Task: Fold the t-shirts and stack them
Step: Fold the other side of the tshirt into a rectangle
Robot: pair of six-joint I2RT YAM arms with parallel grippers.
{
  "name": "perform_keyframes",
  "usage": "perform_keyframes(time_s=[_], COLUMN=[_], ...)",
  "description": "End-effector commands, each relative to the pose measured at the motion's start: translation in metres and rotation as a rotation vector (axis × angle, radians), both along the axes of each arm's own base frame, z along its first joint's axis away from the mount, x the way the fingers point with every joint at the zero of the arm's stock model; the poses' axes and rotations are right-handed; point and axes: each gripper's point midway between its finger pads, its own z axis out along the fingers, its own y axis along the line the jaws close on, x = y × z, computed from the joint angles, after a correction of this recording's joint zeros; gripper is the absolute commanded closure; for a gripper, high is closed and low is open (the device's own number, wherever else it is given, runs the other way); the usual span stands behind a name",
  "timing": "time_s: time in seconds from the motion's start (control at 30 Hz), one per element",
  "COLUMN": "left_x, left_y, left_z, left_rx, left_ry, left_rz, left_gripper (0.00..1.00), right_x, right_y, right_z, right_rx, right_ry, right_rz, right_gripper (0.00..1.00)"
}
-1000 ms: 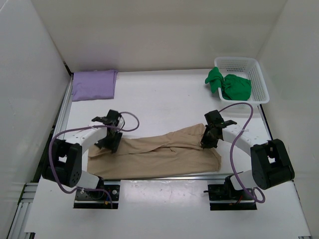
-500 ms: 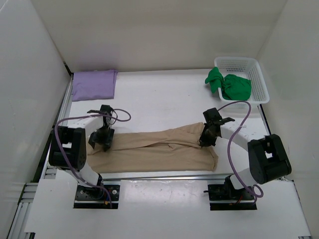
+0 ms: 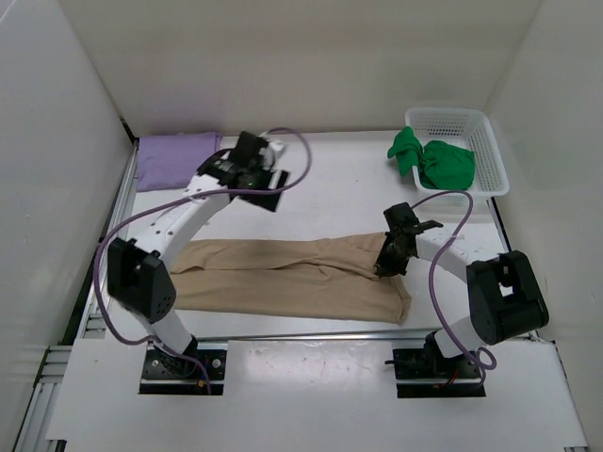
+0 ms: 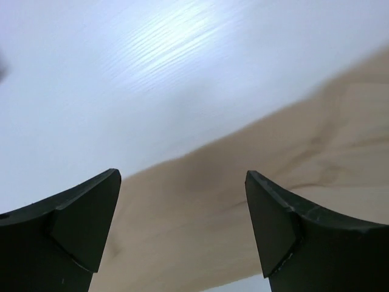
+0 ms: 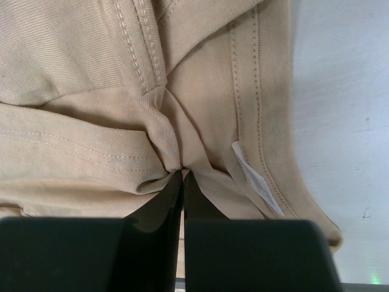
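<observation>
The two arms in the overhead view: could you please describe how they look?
The left arm and right arm have white links, bulky black joints and a looping purple cable each. The left hand and right hand end in two black wedge-shaped fingers.

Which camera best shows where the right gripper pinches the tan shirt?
The right wrist view: the right gripper is shut on a bunched fold of the tan shirt, stitching sharp. The top external view shows the whole shirt, but the pinch is tiny. The left wrist view shows mostly white table top, blurred tan cloth and the open left gripper's black fingers.
</observation>
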Motion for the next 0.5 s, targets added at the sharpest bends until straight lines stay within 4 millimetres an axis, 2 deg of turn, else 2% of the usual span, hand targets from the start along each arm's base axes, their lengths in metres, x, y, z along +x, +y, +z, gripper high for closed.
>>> perform_keyframes(time_s=[0.0,0.03,0.07,0.13,0.17,0.2,0.23,0.27,0.3,0.47], left_x=[-0.04,-0.047,-0.044,-0.047,-0.045,-0.035,-0.03,-0.028,-0.022,-0.018], left_y=[-0.123,-0.142,-0.173,-0.205,-0.215,-0.224,-0.229,-0.231,-0.236,-0.24], left_z=[-0.009,-0.037,-0.021,-0.027,-0.05,-0.043,-0.046,-0.057,-0.054,-0.066], left_rx=[-0.235,-0.237,-0.288,-0.341,-0.332,-0.347,-0.358,-0.353,-0.367,-0.373], left_ry=[0.219,0.337,0.321,0.376,0.426,0.394,0.388,0.399,0.368,0.355], left_rz=[-0.351,-0.388,-0.455,-0.522,-0.528,-0.537,-0.544,-0.541,-0.55,-0.554], left_gripper=[0.06,0.08,0.1,0.16,0.17,0.17,0.17,0.17,0.18,0.19], right_x=[0.005,0.008,0.008,0.008,0.007,0.007,0.008,0.008,0.009,0.001], right_y=[0.004,0.005,0.005,0.006,0.005,0.006,0.006,0.006,0.006,0.004], right_z=[0.001,0.003,0.003,0.004,0.006,0.006,0.008,0.008,0.011,0.006], right_rx=[0.012,0.015,0.018,0.022,0.022,0.025,0.029,0.029,0.033,0.03], right_ry=[0.007,-0.002,0.0,0.002,0.0,0.002,-0.006,-0.007,-0.016,-0.001], right_rz=[-0.023,-0.023,-0.035,-0.046,-0.047,-0.058,-0.058,-0.058,-0.058,-0.067], right_gripper=[1.0,1.0,1.0,1.0,1.0,1.0,1.0,1.0,1.0,1.0])
